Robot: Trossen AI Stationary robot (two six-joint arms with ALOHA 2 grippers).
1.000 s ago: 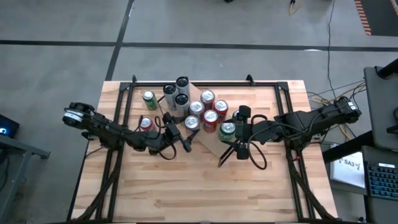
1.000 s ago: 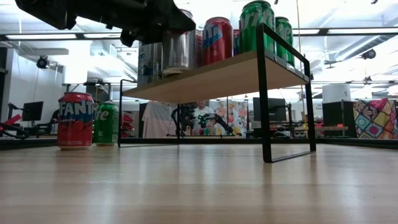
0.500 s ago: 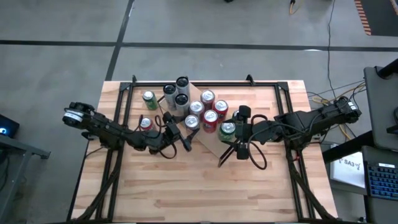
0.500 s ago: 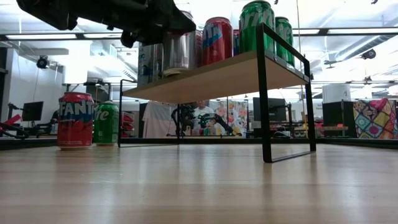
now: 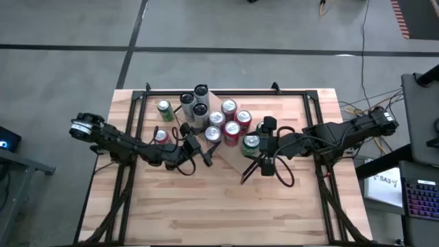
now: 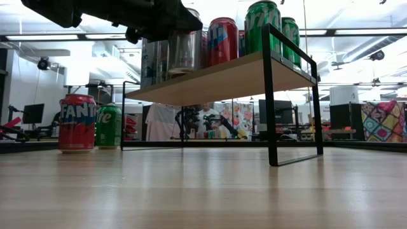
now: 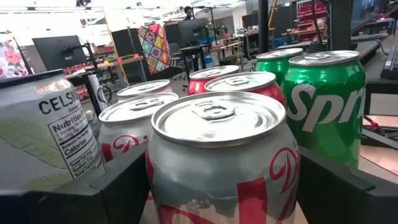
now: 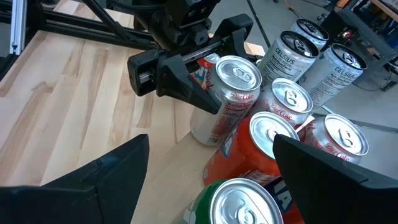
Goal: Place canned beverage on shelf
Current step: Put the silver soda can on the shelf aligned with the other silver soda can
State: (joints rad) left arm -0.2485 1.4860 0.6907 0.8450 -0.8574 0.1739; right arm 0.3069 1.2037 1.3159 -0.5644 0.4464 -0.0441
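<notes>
Left hand hides silver can top, low view.

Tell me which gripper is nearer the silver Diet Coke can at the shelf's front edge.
Left. The left gripper has its open fingers on either side of the silver Diet Coke can on the shelf. The right gripper is farther along, above a green Sprite can.

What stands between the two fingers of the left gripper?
A silver Diet Coke can on the shelf stands between the left gripper fingers, clearest in both wrist views.
</notes>
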